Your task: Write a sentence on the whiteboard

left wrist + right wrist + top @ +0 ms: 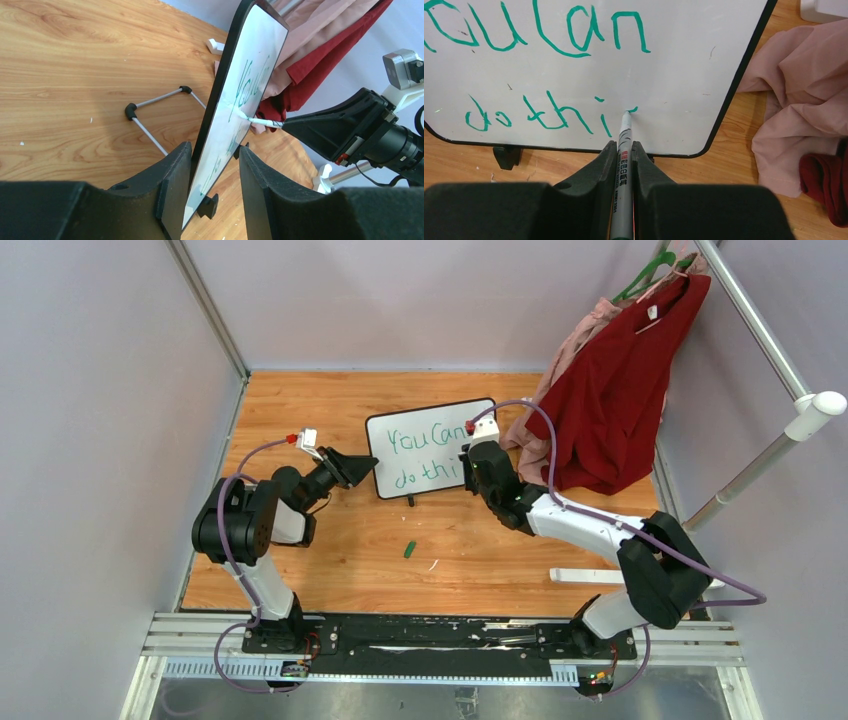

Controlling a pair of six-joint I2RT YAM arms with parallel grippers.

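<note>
Right jaws clamp the white-barrelled green marker (622,150), long axis straight ahead, nib touching the black-framed white whiteboard (684,75) just past "thi" of the green handwritten sentence (425,441); left jaws straddle the board's edge, grip unclear.

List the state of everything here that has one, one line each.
whiteboard, upright on its feet
sentence, unfinished: reads "You Can do thi", next letter barely started
marker, uncapped, tip touching the whiteboard
left end effector, part open, straddling the whiteboard's left edge
right end effector, shut on the marker
green cap, off the marker, lying loose
red garment, hanging on a hanger
</note>
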